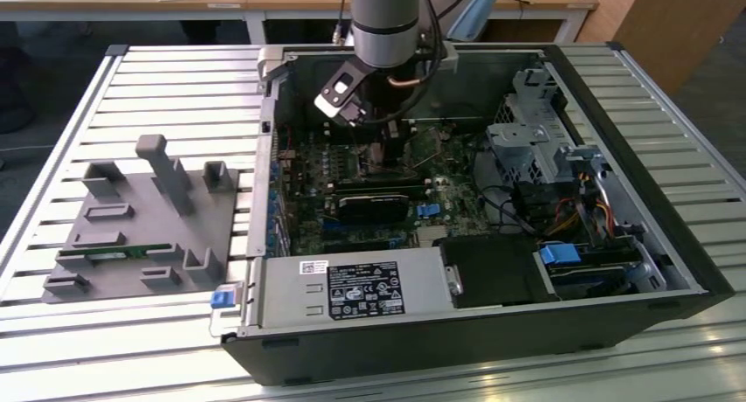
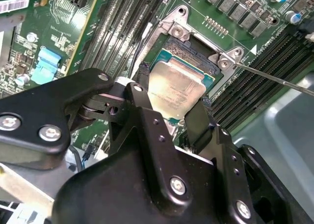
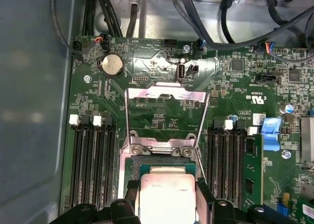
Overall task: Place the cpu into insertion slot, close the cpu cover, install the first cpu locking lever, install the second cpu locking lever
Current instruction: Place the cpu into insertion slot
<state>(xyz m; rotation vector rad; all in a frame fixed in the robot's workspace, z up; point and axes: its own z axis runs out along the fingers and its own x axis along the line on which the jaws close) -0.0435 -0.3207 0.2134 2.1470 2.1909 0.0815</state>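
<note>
Cpu point(image 2: 174, 89), silver top up, is pinched between the 2 black fingers point(image 2: 143, 73) of the gripper point(image 2: 170, 95), which are closed on opposite edges of it; both wrist views show this. It hangs right over the insertion slot point(image 2: 190, 50) and covers most of it; whether it is already seated cannot be told.

The second wrist view shows the socket's dark far strip uncovered. A thin metal lever rod point(image 2: 274, 79) slants away from the socket's corner across the long black memory slots point(image 2: 272, 50).

The first wrist view shows the cpu cover point(image 3: 164, 92) swung open beyond the socket, with the green motherboard point(image 3: 235, 87) visible through its window cut-out. Memory slots run on both sides of the socket, with a coin cell point(image 3: 111, 64) and a blue clip point(image 3: 270, 133) farther out.

The exterior view gives the wider setting: the arm point(image 1: 390, 17) reaches down into an open black computer case point(image 1: 466, 354) lying on a slatted table point(image 1: 175, 79). Inside the case are the motherboard, a grey power supply box point(image 1: 349, 288) with a white label, and a metal drive cage point(image 1: 530, 144). On the exterior view's left, apart from the case, a grey fixture point(image 1: 140, 227) holds 1 small green board point(image 1: 117, 253).
</note>
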